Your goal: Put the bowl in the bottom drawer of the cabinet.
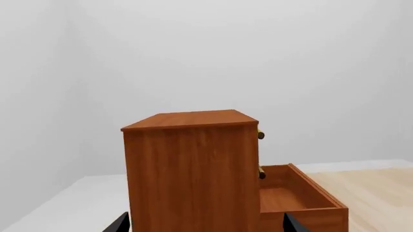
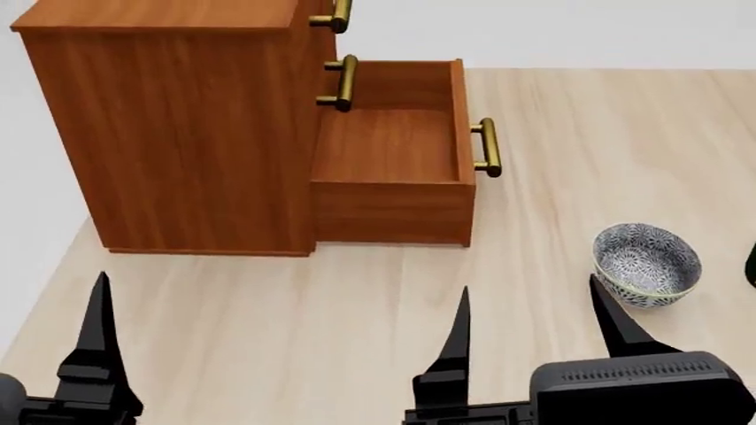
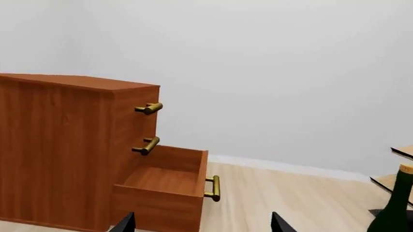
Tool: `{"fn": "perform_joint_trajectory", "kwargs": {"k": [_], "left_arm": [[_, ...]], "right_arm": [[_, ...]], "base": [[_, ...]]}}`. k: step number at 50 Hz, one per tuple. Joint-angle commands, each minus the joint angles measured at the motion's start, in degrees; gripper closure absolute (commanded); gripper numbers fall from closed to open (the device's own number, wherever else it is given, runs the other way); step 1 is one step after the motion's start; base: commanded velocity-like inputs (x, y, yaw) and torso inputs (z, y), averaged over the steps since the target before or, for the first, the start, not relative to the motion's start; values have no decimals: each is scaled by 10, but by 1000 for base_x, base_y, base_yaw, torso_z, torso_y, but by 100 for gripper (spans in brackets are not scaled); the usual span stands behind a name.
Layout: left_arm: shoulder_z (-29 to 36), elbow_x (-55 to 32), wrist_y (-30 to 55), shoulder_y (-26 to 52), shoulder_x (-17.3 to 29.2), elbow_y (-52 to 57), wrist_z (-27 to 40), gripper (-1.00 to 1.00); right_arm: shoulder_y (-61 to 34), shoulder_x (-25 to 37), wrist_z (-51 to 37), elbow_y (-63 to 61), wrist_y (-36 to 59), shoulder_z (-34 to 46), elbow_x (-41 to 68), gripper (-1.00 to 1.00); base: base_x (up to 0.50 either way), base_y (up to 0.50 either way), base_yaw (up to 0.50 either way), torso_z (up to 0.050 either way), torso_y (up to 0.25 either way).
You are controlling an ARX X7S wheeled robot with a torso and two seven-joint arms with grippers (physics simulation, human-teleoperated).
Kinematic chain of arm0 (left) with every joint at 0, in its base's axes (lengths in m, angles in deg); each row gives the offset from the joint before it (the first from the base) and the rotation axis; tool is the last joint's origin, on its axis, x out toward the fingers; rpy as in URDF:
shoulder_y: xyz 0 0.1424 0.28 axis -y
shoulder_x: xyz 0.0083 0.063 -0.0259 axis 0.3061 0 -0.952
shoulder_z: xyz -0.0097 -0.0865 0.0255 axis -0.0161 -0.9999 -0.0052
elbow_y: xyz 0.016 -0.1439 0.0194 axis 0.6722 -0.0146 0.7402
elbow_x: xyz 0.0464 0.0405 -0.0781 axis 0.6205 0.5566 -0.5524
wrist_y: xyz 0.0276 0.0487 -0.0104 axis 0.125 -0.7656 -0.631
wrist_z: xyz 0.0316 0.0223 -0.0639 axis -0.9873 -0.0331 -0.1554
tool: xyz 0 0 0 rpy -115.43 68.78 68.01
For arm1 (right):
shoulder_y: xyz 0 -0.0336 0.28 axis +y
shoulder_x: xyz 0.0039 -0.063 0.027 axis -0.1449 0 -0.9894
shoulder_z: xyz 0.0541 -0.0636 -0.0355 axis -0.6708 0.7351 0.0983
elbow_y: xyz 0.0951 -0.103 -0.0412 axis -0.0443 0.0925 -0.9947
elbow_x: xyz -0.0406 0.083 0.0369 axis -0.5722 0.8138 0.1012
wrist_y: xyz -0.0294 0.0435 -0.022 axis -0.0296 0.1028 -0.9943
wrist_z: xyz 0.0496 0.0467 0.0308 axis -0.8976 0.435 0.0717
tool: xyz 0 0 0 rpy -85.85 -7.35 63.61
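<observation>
Head view shows the cabinet (image 2: 177,133) standing at the far left of the light wooden bench (image 2: 296,328). It is tall and red-brown. The bottom drawer (image 2: 396,159) is pulled out to the right, and it has nothing inside. A brass handle (image 2: 488,147) sits on its front. Two more brass handles (image 2: 343,81) stick out of the shut drawers above it.

The bowl (image 2: 646,263) sits on the bench, to the right of the drawer and nearer than it. It is white with a blue-grey pattern and stands upright. It does not touch the drawer or any arm. Bare bench lies between the bowl and the drawer.

The right gripper (image 2: 532,323) hangs low at the near edge. Its jaws are spread wide and hold nothing. Its dark tips are well away from the bowl. The left gripper (image 2: 101,336) is at the near left. Only one of its tips shows in this view. In the left wrist view two dark tips (image 1: 119,223) stand far apart, so those jaws are wide too, and they hold nothing.

In the right wrist view a green wine bottle (image 3: 397,203) stands close by on the right, next to a light wooden rack (image 3: 393,181). A dark sliver at the right edge of the head view, just past the bowl, may be that bottle, but I cannot tell.
</observation>
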Motion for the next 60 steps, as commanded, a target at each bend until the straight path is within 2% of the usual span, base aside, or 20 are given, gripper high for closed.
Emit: {"fn": "perform_joint_trajectory", "kwargs": {"k": [1, 30, 60], "left_arm": [[6, 10, 7, 1, 2, -5, 11, -100], [9, 2, -3, -6, 6, -5, 14, -100], [12, -6, -5, -3, 11, -7, 17, -100]], "right_arm": [[3, 0, -3, 4, -7, 0, 0, -100], [6, 5, -10, 5, -10, 3, 1, -100], [0, 10, -17, 11, -9, 7, 0, -100]], "base": [[254, 31, 0, 0, 0], [281, 11, 0, 0, 1], [306, 115, 0, 0, 0]]}}
